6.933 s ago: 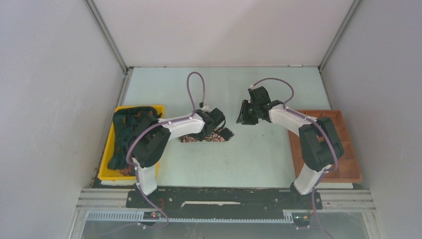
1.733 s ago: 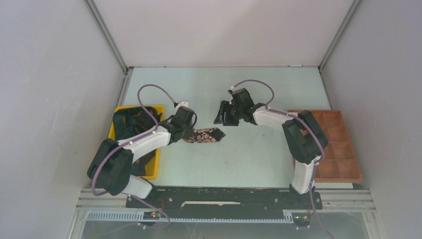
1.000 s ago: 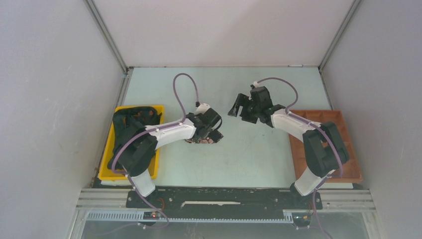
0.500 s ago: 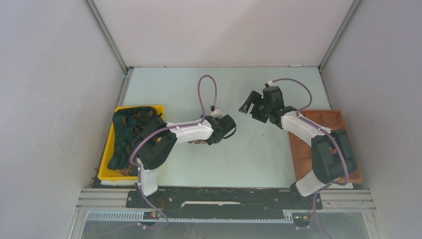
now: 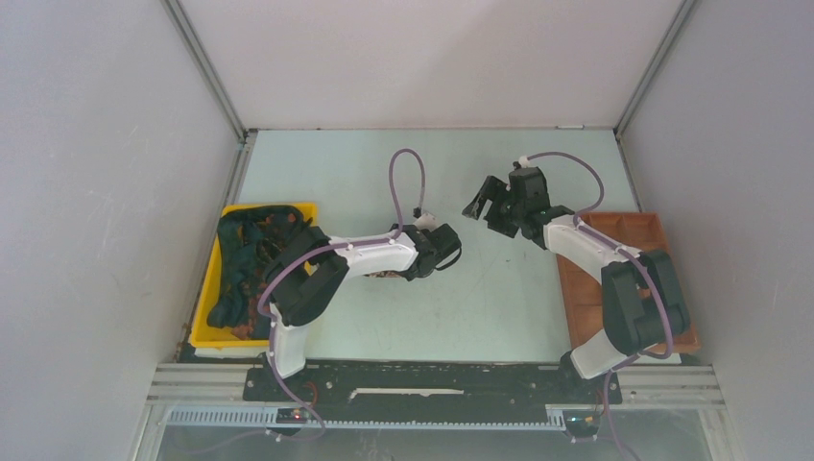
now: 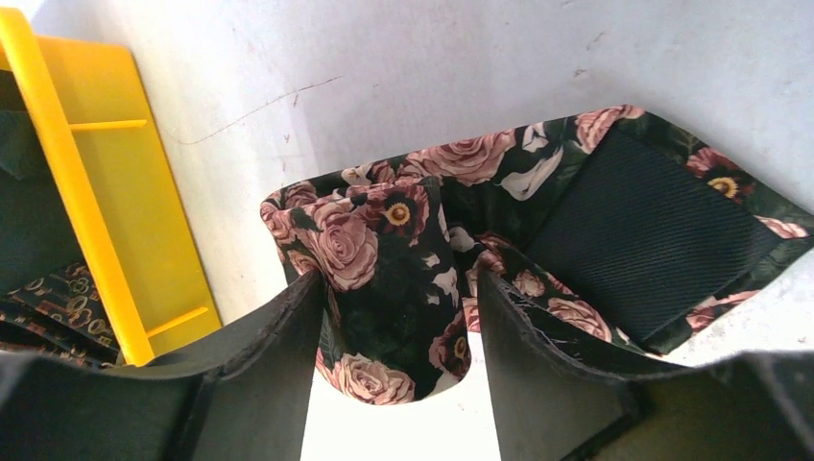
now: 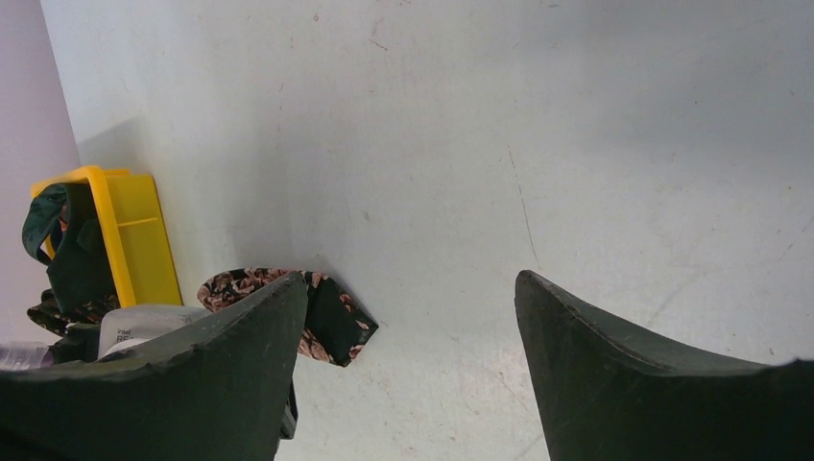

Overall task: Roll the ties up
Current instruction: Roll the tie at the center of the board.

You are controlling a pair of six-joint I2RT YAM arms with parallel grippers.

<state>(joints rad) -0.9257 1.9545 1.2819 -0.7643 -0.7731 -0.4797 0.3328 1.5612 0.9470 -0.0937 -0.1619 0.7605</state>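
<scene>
One floral tie lies on the table, black with pink roses, its wide end turned over to show black lining. A raised fold of it stands between the fingers of my left gripper, and the fabric is clear of the right finger. From above, the left gripper covers most of this tie. My right gripper hangs open above bare table, right of the tie and apart from it. In the right wrist view the tie shows beside the left finger of the right gripper.
A yellow bin at the left holds more dark ties; its rim also shows at the wrist views' left edge. A brown compartment tray stands at the right edge.
My left gripper has swung right along the tie and now covers most of it. My right gripper has drawn back up and to the right, away from the tie.
</scene>
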